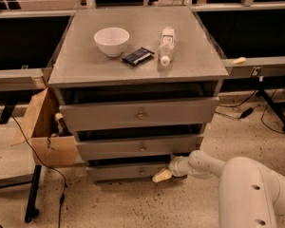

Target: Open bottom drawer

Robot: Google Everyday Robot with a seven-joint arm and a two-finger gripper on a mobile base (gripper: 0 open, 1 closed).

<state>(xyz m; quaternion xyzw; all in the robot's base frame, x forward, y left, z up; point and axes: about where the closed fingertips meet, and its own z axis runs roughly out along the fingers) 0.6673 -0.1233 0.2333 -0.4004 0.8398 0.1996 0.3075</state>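
The bottom drawer (116,172) is the narrowest grey front of three, low in the cabinet, with a small brassy knob (141,171) at its centre. It stands out only slightly from the cabinet. My gripper (161,175), cream-tipped on a white arm, lies low against the right part of this drawer's front, just right of the knob. The arm's big white body (256,194) fills the lower right corner.
The mid-sized drawer (109,148) and the widest drawer (99,114) above stick out a little. The cabinet top holds a white bowl (111,41), a dark packet (137,56) and a lying bottle (166,44). A cardboard box (42,132) stands at the left, with a black stand leg (33,198) and cable.
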